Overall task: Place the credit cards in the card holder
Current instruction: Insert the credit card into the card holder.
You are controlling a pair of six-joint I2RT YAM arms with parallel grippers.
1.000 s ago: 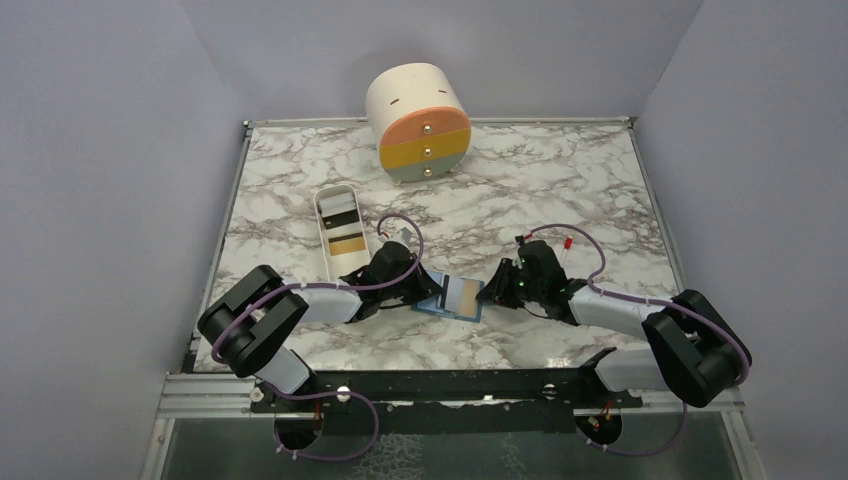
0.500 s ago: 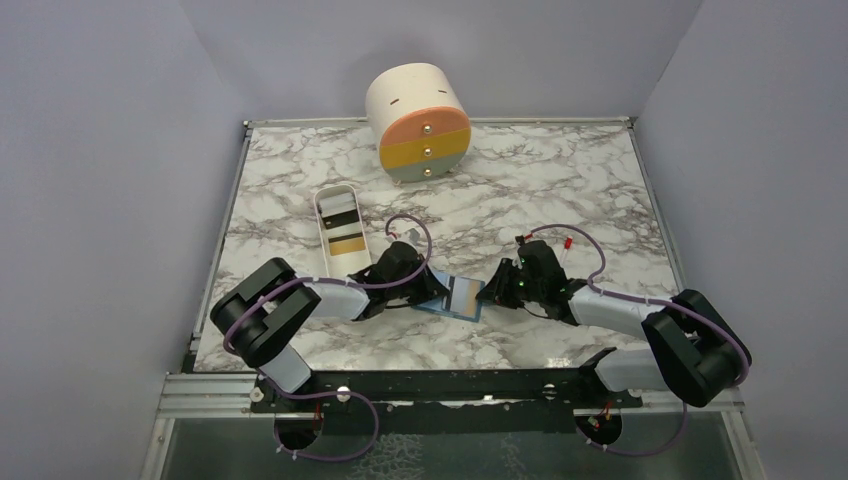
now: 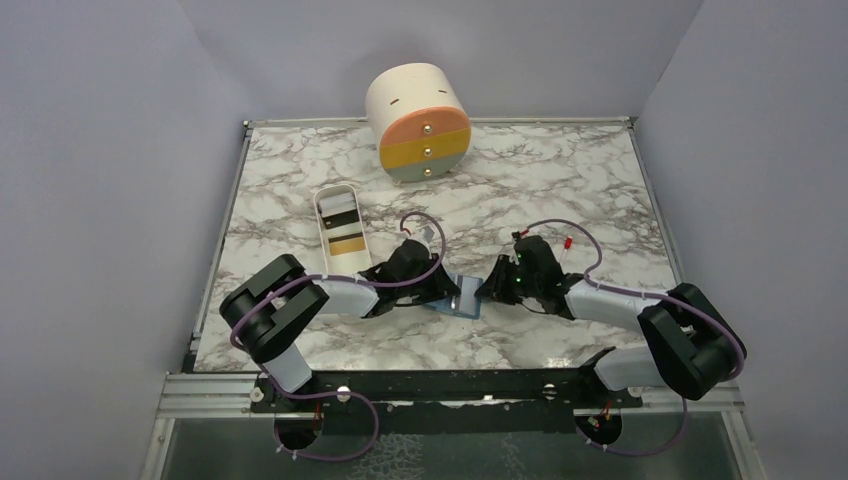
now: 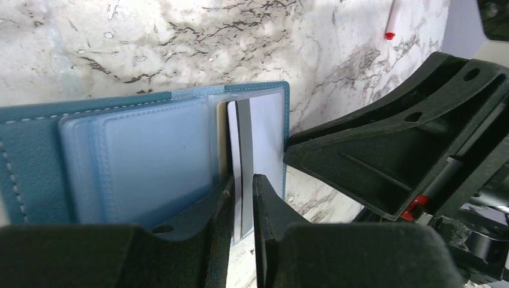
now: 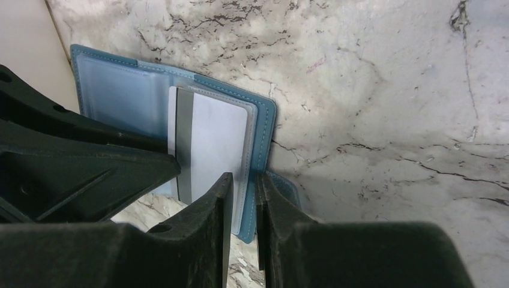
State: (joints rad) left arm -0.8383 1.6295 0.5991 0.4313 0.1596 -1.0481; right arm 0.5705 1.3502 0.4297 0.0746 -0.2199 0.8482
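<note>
Lying open and flat on the marble table [image 3: 560, 180], the card holder [image 4: 120, 156] sits between the two grippers, toward the arms' side of the top. It has a teal-blue cover w/ pale stitching round the edge & clear frosted plastic sleeves inside, lighter blue. On its R half lies a pale card [image 5: 219, 144] w/ one dark stripe along its length, at least partly under a sleeve; how far in, can't tell. L gripper [image 4: 242, 180] comes at the holder from the L, tips over the card's striped edge. Its jaws are a narrow slit apart w/ the card's face showing thru the gap, so not clamped on anything. R gripper [image 5: 243, 177] comes from the R, tips over the holder's R edge, jaws also a thin slit apart. The blue edge runs into that gap; can't tell if it's pinched or just pressed. Beyond the holder to its R lies a small white stick w/ red tip [image 4: 392, 21]. Beyond the holder to its L is a long white tray [image 3: 321, 222] w/ two more cards [image 3: 345, 243], one gold, one dark-striped. Well beyond the holder, at the far edge, stands a cream cylinder [image 3: 415, 100] w/ orange, yellow & grey drawers.
</note>
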